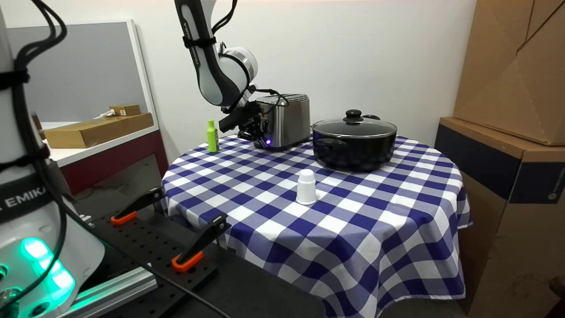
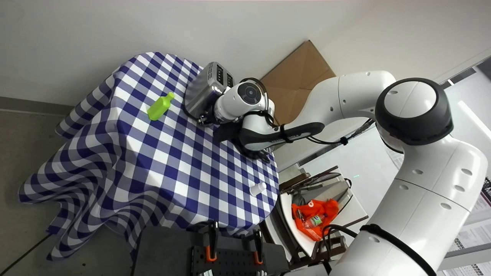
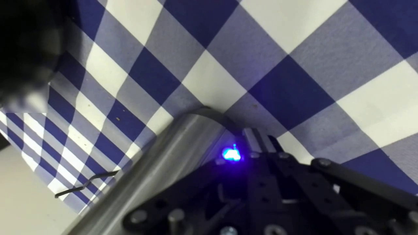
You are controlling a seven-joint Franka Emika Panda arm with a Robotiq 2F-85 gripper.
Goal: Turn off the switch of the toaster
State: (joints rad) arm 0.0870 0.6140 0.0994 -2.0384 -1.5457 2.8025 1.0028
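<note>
At the lower part of one end of the toaster (image 1: 295, 121), close above the checked tablecloth (image 1: 247, 194), the Robotiq gripper (image 3: 259, 142) is angled downward. Its two fingers (image 3: 250, 141) are together at the tips. Contact between the fingertips and the toaster cannot be determined. A blue light (image 3: 232, 154) shines just beside the fingers, on the toaster side; glare hides its mount. The Franka Panda arm (image 2: 364, 94) extends over the tablecloth and, with the gripper, covers part of the toaster in both exterior views. The toaster stands upright on the tablecloth with its bread slots (image 2: 219, 73) facing up. Near it stands a wide black pot (image 1: 353, 154); the knobbed glass lid (image 1: 335, 127) is seated on the rim. A lime-green bottle (image 1: 212, 138) stands upright near the toaster, on the side away from the pot. A white bottle (image 1: 306, 189) stands upright, well apart from the toaster and the gripper. Near the arm base (image 1: 79, 238), where green lamps (image 1: 49, 265) are lit, a perforated black plate (image 1: 154, 240) carries two black clamps (image 1: 201, 244) with orange feet. Cardboard boxes (image 1: 512, 84) are stacked beside the tablecloth.
</note>
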